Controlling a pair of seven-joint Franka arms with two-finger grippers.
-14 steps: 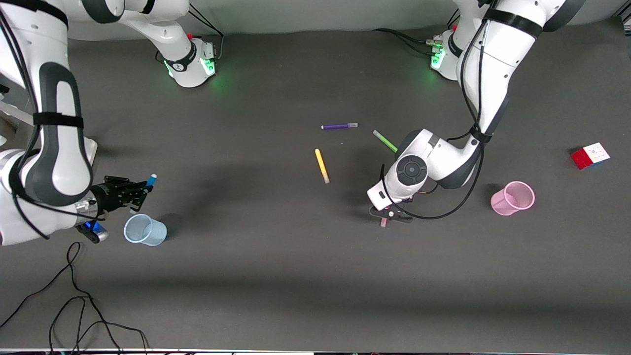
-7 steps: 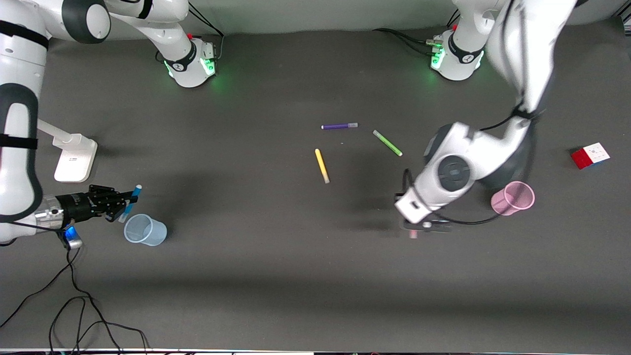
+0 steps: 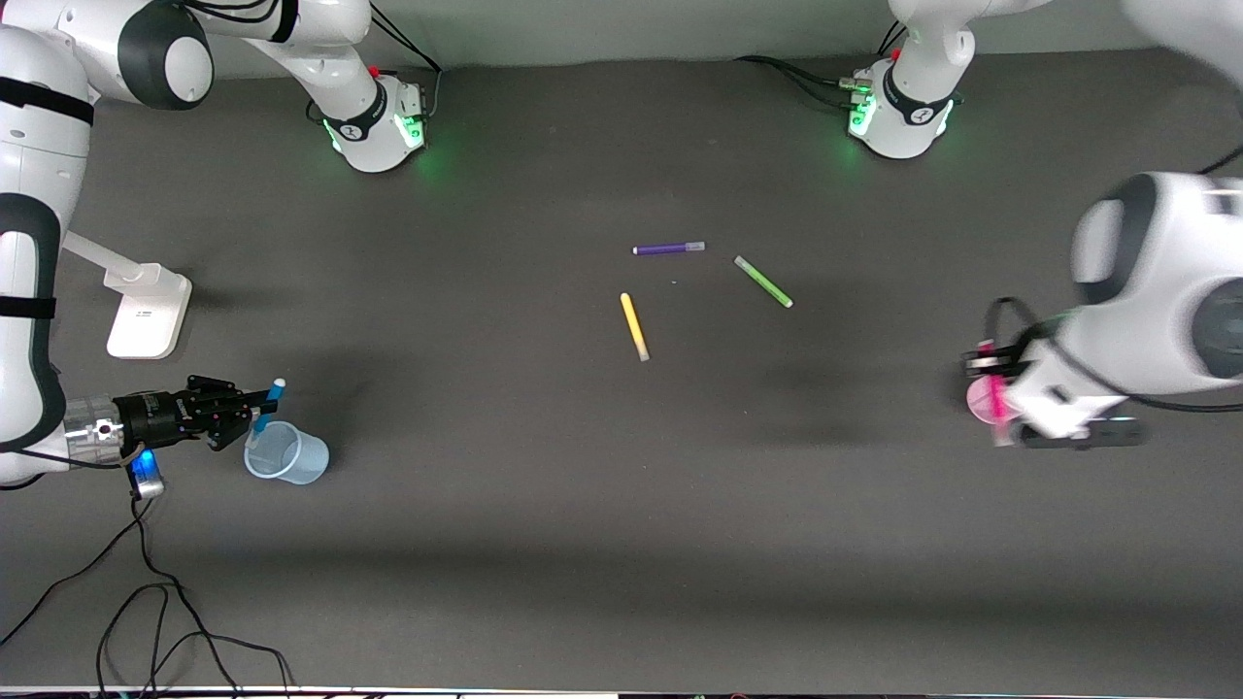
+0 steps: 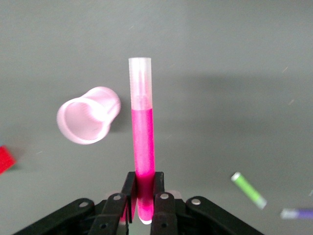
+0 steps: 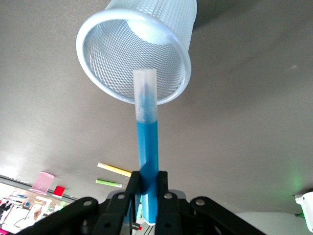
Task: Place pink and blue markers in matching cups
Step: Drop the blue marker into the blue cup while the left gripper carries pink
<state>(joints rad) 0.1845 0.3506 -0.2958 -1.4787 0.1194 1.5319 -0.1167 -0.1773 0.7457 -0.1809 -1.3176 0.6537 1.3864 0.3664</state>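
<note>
My right gripper [image 3: 250, 408] is shut on the blue marker [image 3: 266, 406], which has a pale grey end. It holds the marker tilted by the rim of the pale blue cup [image 3: 288, 454]. In the right wrist view the blue marker [image 5: 147, 143] points at the mouth of the blue cup [image 5: 132, 51], held in my right gripper [image 5: 148, 193]. My left gripper [image 3: 988, 367] is shut on the pink marker [image 3: 996, 400] over the pink cup [image 3: 975, 405], which the arm mostly hides. In the left wrist view the pink marker [image 4: 143, 147] stands beside the pink cup [image 4: 88, 121], held in my left gripper [image 4: 143, 195].
A purple marker [image 3: 668, 249], a green marker [image 3: 763, 282] and a yellow marker [image 3: 634, 326] lie mid-table. A white stand [image 3: 146, 309] sits near the right arm's end. Black cables [image 3: 146, 582] trail by the front edge. A red cube [image 4: 5, 160] lies near the pink cup.
My left arm has swung from mid-table to the pink cup with the pink marker. My right gripper has brought the blue marker closer to the blue cup's rim.
</note>
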